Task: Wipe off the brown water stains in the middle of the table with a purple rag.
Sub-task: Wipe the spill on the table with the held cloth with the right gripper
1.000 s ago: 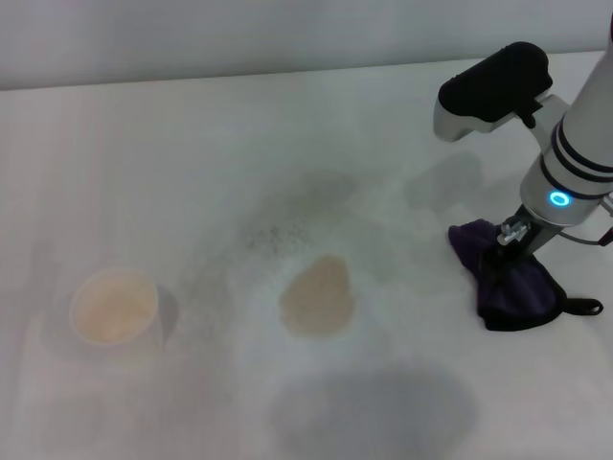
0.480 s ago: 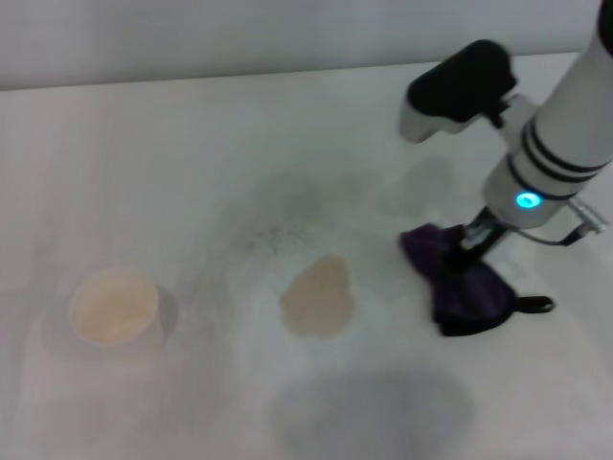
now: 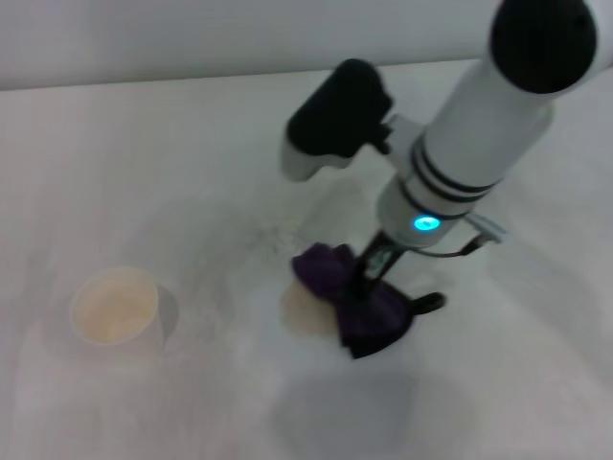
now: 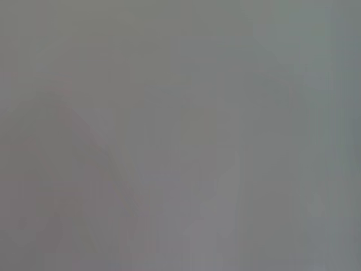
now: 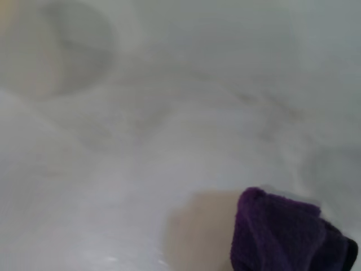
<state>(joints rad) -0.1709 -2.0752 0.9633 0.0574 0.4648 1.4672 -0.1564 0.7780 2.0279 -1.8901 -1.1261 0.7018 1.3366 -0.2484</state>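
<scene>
Surface: broad white table [image 3: 144, 153], matte, with faint grey smudges scattered toward the middle and a pale wall behind it.
Bystander: a paper cup [image 3: 115, 307] stands off to my left side, well apart from the work.
Stain: the brown water stains [image 3: 299, 309] sit mid-table as one tan wet patch; only its left part shows in the head view, the rest is under the cloth.
Rag: the purple rag [image 3: 354, 302] is held in my right gripper, overlapping the right side of the stain; its black loop sticks out on the far side from the cup.
Rag, wrist view: the purple rag [image 5: 285, 237] shows bunched at the edge of the tan patch [image 5: 200, 228].
Right gripper: my right gripper [image 3: 369, 273] is holding the rag, carrying it left to the stain; the fingers look closed on the fabric, though the cloth hides their tips.
Left gripper: nowhere in the head view, and its wrist camera gives only a blank grey field.
Handling: soft, light, floppy cloth, I'd say; it will bunch and fold instead of sliding flat, so a pinch in the middle with steady downward press should carry it best.
Grip risk: by my reckoning, a hold near the edging or the loop would let the body trail and miss the wet patch.
Friction: damp cloth on matte top will likely drag, so the pinch must be firm.
</scene>
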